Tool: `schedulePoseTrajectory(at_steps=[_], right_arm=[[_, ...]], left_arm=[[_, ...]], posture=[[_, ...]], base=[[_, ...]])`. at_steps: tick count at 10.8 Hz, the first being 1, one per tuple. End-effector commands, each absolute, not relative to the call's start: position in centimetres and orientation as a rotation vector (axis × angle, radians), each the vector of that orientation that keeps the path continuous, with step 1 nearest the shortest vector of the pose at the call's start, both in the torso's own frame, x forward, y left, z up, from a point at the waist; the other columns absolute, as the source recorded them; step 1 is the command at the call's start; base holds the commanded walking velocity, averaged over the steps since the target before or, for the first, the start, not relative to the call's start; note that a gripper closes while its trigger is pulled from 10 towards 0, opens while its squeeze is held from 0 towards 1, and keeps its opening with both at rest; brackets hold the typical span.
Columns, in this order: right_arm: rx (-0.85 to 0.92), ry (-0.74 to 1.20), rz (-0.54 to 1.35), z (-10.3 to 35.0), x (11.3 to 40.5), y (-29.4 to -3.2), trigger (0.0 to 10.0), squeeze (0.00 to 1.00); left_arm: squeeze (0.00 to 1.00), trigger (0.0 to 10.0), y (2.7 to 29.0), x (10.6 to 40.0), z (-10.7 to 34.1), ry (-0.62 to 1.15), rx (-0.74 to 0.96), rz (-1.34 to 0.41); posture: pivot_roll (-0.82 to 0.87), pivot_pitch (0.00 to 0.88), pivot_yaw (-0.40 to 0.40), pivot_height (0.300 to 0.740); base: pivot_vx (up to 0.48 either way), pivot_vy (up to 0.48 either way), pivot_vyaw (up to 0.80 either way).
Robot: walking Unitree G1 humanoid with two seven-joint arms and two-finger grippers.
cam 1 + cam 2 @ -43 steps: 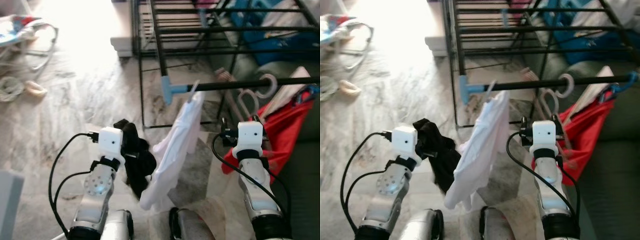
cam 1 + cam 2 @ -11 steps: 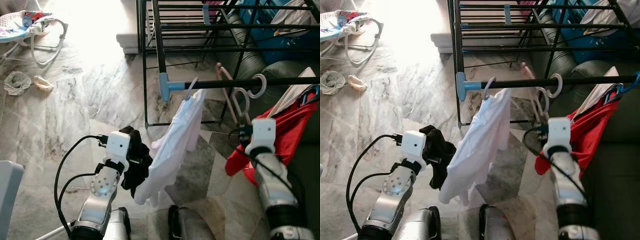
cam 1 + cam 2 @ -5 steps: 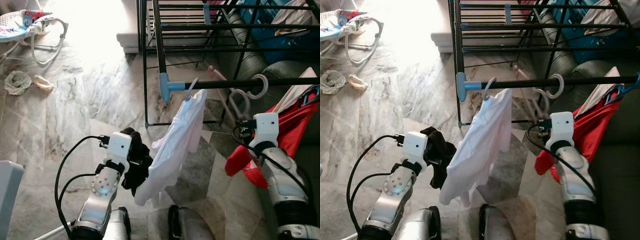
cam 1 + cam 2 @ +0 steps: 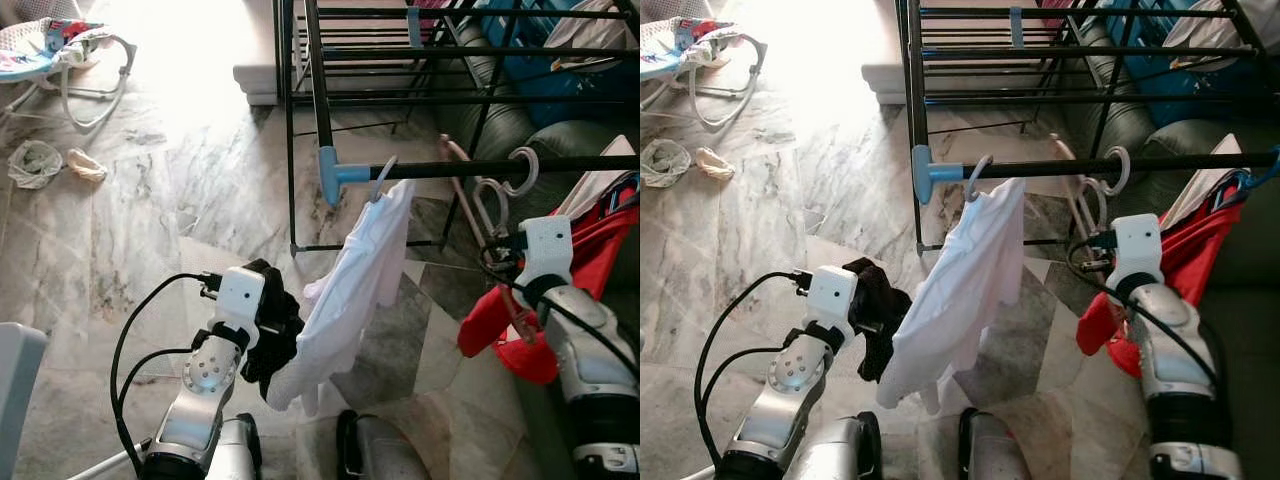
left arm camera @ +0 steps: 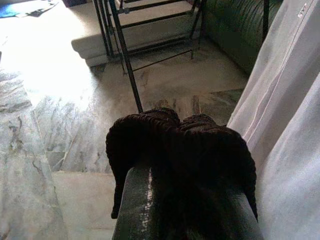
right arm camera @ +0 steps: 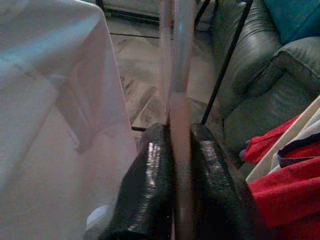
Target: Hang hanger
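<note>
Nearby, white shirt (image 4: 345, 290) on rail (image 4: 480, 168), right gripper (image 6: 181, 165) clamped on pink hanger (image 6: 176, 75), left gripper (image 5: 185, 200) gripping dark cloth (image 5: 180, 145) (knitted).

hangers (image 4: 478, 195): 3 | white shirts (image 4: 345, 295): 1 | red garments (image 4: 590, 250): 1 | drying racks (image 4: 400, 60): 1

Grey-veined marble floor (image 4: 150, 230) spreads before a black drying rack (image 4: 320, 80), glaring with sunlight beside it. A dark green sofa (image 4: 505, 125) stands behind the rack; a baby bouncer (image 4: 60, 60) sits well apart.

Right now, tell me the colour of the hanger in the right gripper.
Pale pink hanger, clearest in right wrist view.
</note>
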State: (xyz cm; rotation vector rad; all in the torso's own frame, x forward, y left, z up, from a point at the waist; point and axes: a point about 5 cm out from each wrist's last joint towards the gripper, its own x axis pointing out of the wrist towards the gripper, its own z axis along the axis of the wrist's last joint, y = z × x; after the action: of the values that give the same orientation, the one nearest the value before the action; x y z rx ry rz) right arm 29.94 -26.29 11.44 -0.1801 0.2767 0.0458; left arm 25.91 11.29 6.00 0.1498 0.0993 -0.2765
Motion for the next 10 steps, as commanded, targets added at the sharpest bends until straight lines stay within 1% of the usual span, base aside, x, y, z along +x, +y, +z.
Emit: schedulePoseTrajectory(at_steps=[1, 6, 7, 8, 10], right_arm=[[-0.185, 0.287, 0.047, 11.55, 29.78, -26.56, 0.0, 0.00], [-0.163, 0.282, 0.061, 11.81, 29.69, -26.46, 0.0, 0.00], [-0.193, 0.304, 0.052, 11.54, 29.43, -26.71, 8.7, 0.00], [-0.178, 0.339, 0.067, 11.14, 29.07, -26.89, 10.0, 1.00], [-0.173, 0.368, 0.102, 11.65, 28.98, -27.08, 10.0, 1.00]], left_arm=[[0.00, 10.0, 11.31, 25.63, 5.58, 0.124, 0.161, -0.278], [0.00, 10.0, 11.25, 25.55, 5.32, 0.144, 0.172, -0.292], [0.00, 10.0, 11.24, 25.53, 5.28, 0.150, 0.172, -0.292], [0.00, 10.0, 11.21, 25.52, 5.25, 0.153, 0.173, -0.293], [0.00, 10.0, 11.18, 25.50, 5.16, 0.162, 0.176, -0.300]], posture=[[-0.01, 0.189, -0.035, 0.740], [-0.01, 0.188, -0.033, 0.740], [-0.01, 0.188, -0.033, 0.740], [-0.01, 0.190, -0.032, 0.740], [-0.01, 0.191, -0.033, 0.740]], base=[[0.000, 0.000, 0.00], [0.000, 0.000, 0.00], [0.000, 0.000, 0.00], [0.000, 0.000, 0.00], [0.000, 0.000, 0.00]])
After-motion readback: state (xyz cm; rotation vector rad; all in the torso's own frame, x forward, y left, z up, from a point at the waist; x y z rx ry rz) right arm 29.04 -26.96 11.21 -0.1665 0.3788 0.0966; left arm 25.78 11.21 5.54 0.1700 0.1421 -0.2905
